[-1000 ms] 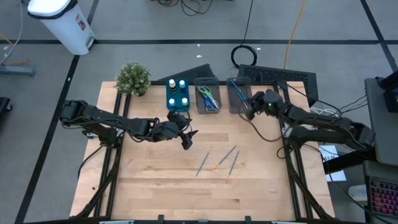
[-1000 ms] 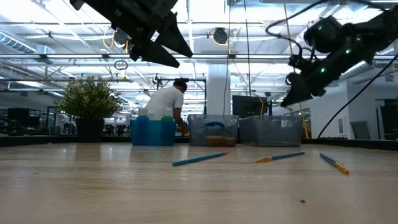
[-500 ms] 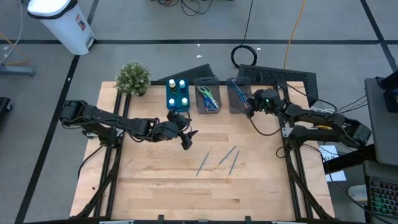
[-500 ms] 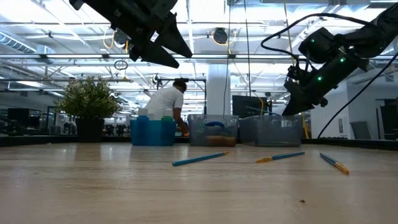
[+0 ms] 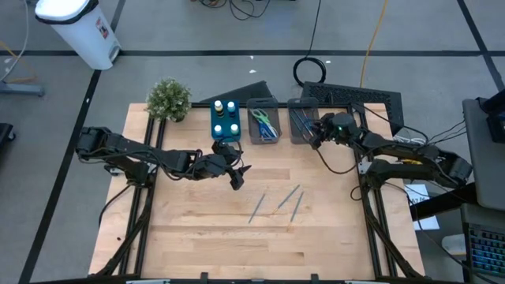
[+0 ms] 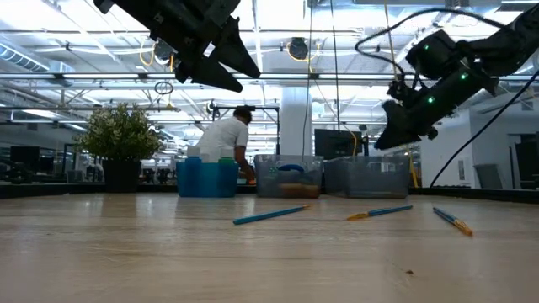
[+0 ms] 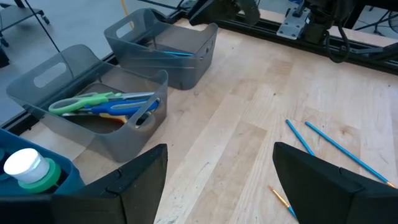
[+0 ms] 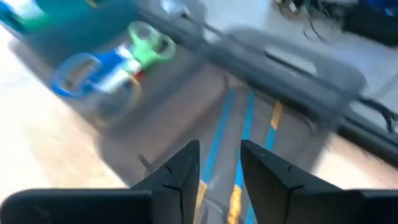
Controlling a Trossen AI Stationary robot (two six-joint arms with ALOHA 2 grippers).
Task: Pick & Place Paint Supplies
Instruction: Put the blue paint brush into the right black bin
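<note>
Right gripper (image 5: 316, 132) poised over grey bin (image 5: 301, 120) at 1 o'clock on surface (image 5: 197, 229); fingers (image 8: 180, 171) narrowly parted, empty, brushes (image 8: 245, 121) lying in bin below. Judged step: release done, retreat due. Advise lifting straight up clear of bin wall before swinging to three loose brushes (image 5: 280, 202) at centre. Left gripper (image 5: 235, 170) waiting at 10 o'clock of those, fingers wide. Right wrist view blurred; three brushes in bin still countable.

Overhead, table-level, two wrist views; bins (image 5: 263, 125) shared, right wrist blurry.
</note>
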